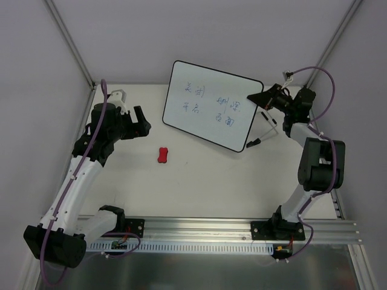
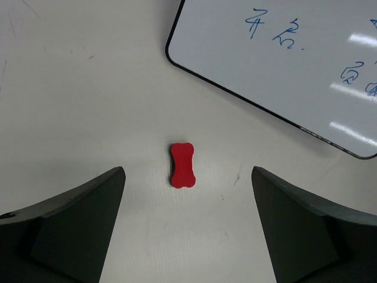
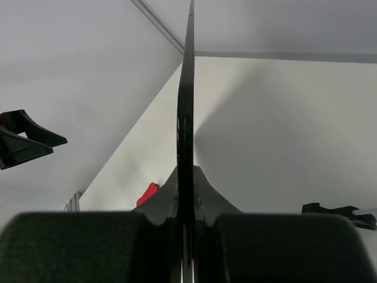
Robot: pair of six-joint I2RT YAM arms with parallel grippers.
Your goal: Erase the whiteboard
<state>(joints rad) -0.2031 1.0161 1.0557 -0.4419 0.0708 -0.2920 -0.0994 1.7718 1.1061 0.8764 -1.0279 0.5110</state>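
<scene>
Clamping whiteboard (image 1: pixel 205 103) edge with our right end effector (image 1: pixel 261 98). Our left end effector (image 1: pixel 144 122) is spread wide, red eraser (image 2: pixel 182 165) just ahead.

- Red bone-shaped eraser (image 1: pixel 162 155) lies flat on the white table (image 1: pixel 199 181), left of centre.
- Metal rail (image 1: pixel 205 226) spans the table's near edge, apparently slotted.
</scene>
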